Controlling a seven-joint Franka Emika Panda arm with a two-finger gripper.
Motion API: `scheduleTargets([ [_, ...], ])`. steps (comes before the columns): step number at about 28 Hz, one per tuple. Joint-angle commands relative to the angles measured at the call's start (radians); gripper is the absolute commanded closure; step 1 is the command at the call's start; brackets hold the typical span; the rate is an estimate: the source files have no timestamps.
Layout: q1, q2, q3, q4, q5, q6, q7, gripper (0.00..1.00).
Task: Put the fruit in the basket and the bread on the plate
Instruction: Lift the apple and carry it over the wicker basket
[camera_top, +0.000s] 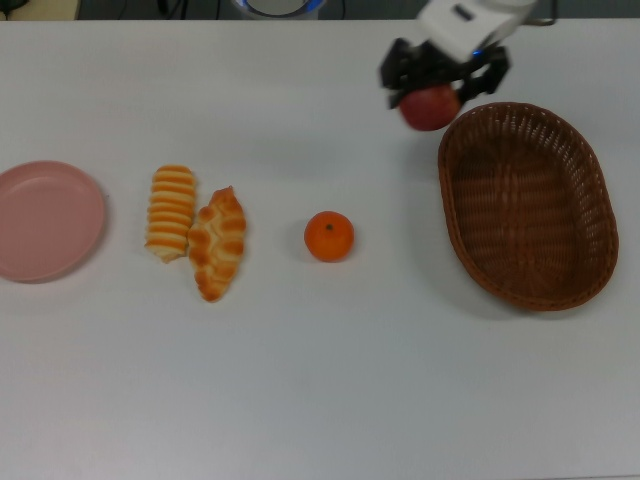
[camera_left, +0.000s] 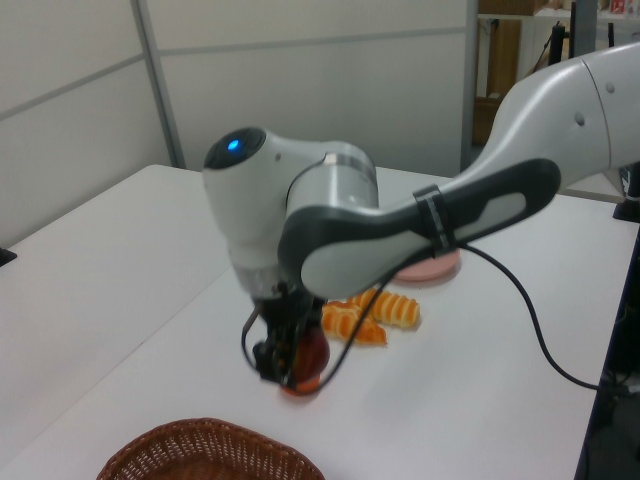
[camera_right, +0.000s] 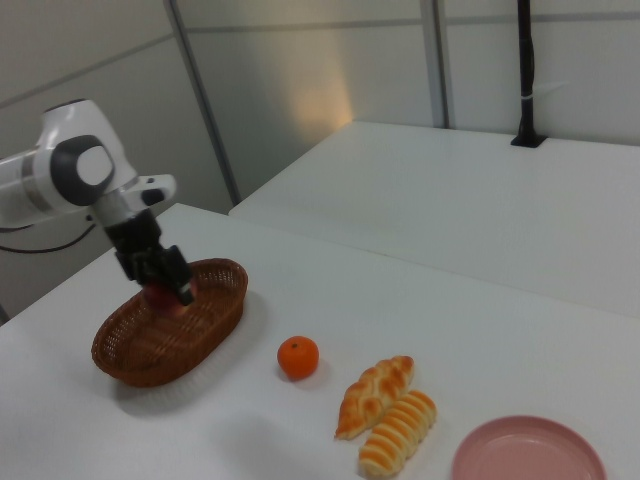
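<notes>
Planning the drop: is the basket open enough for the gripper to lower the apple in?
Probably yes: the basket is empty and nothing covers it; the gripper, shut on the apple, hangs by its rim.

A white tabletop (camera_top: 320, 400) in a partitioned room, with a second table (camera_right: 480, 190) beside it.

The matte white tabletop fills the top view from edge to edge. In the right view a second white table stands beyond the tabletop's far edge, parted from it by a narrow gap, and a black pole (camera_right: 526, 70) rises from a small base near that table's far edge. Pale wall panels (camera_left: 310, 90) with grey upright seams close off the background in the left view, where wooden shelving (camera_left: 500, 60) shows past the panels at the upper right. Another white table surface (camera_left: 90, 270) lies along the left view's left.
</notes>
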Motion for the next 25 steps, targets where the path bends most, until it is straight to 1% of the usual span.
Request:
scheduleTargets([
  [1,0.030,0.019,0.040,0.017,-0.001,-0.023,0.050,1.00],
  [4,0.067,0.021,0.040,0.017,-0.001,-0.023,0.068,1.00],
  [5,0.070,0.022,0.040,0.017,0.000,-0.024,0.076,1.00],
  [6,0.071,0.022,0.040,0.017,0.005,-0.024,0.080,0.98],
  [7,0.071,0.026,0.040,0.017,0.007,-0.024,0.085,0.87],
  [8,0.071,0.029,0.040,0.017,0.007,-0.024,0.088,0.62],
  [9,0.078,0.038,0.042,0.017,-0.004,-0.032,0.100,0.01],
  [12,0.099,0.041,0.040,0.017,-0.007,-0.050,0.116,0.00],
  [19,0.104,0.041,0.042,0.019,-0.004,-0.069,0.122,0.00],
  [23,0.102,0.033,0.039,0.020,-0.003,-0.088,0.172,0.00],
  [25,0.099,0.026,0.034,0.020,-0.003,-0.090,0.175,0.00],
])
